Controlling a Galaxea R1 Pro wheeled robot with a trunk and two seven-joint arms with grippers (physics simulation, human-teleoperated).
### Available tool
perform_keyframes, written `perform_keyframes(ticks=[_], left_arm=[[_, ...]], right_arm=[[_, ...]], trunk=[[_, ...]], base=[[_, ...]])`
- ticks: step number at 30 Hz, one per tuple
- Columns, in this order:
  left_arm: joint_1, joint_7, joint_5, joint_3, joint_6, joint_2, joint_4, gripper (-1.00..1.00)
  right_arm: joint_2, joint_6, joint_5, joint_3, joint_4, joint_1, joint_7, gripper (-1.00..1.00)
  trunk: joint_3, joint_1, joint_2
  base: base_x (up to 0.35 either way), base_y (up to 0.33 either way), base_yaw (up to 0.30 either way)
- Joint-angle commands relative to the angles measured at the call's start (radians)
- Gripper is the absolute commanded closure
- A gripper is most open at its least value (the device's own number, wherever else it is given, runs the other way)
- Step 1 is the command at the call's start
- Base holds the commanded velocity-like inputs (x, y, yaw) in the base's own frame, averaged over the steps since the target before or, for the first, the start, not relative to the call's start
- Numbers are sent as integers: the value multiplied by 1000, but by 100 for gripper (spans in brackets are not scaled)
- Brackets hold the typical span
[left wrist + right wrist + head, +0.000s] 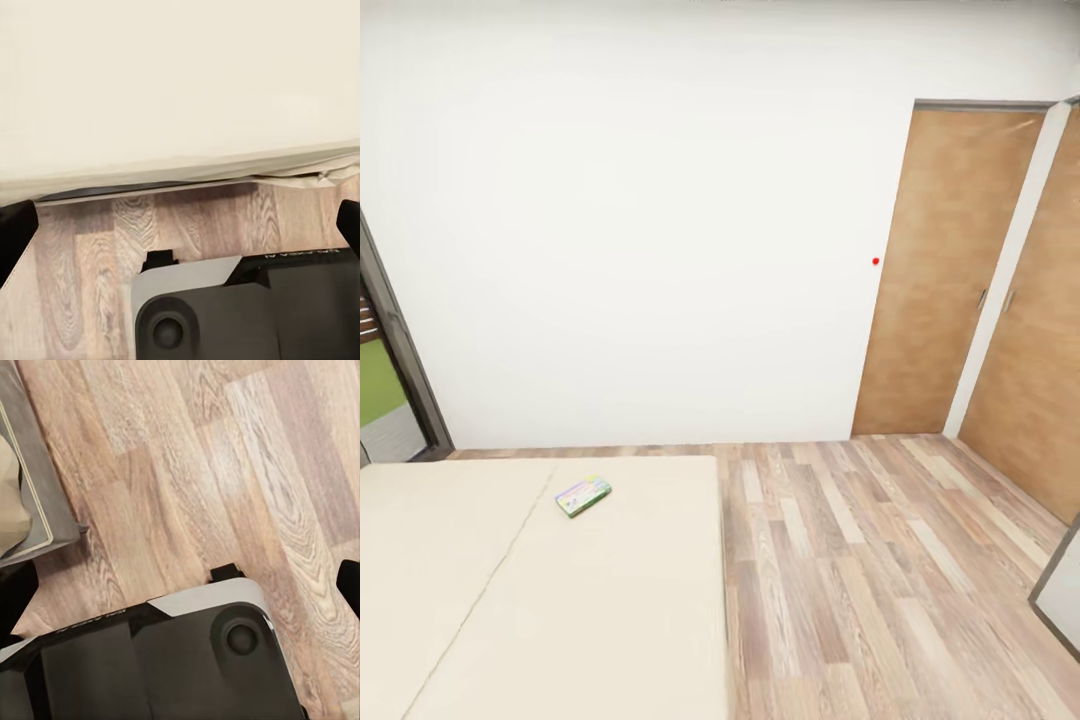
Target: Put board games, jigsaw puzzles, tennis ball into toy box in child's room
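One board game (583, 495), a flat box with a green edge and a cartoon cover, lies on the beige mattress of the bed (510, 600), close to its far edge. In the left wrist view my left gripper (180, 225) is open over the plank floor, beside the bed's (180, 90) side, with nothing between its fingers (15, 236). Seen in the right wrist view, my right gripper (180, 585) is open too, empty, above the floor near the grey bed frame corner (45, 495).
Wood-plank floor (880, 580) stretches right of the bed. Two brown wooden doors (950, 270) stand in the white wall at right. A dark-framed window (385, 370) is at far left. A grey panel edge (1060, 590) juts in at lower right.
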Motion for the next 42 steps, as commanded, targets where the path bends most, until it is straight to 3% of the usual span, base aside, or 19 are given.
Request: perform_keyframes(ticks=[1, 42], left_arm=[[0, 1, 0, -7, -4, 1, 1, -100], [0, 1, 0, -7, -4, 1, 1, -100]], right_arm=[[1, -4, -1, -8, 1, 0, 1, -100], [1, -4, -1, -7, 1, 0, 0, -100]], trunk=[[0, 0, -1], [0, 0, -1]], base=[[-23, 289, -41], [-1, 289, -2]])
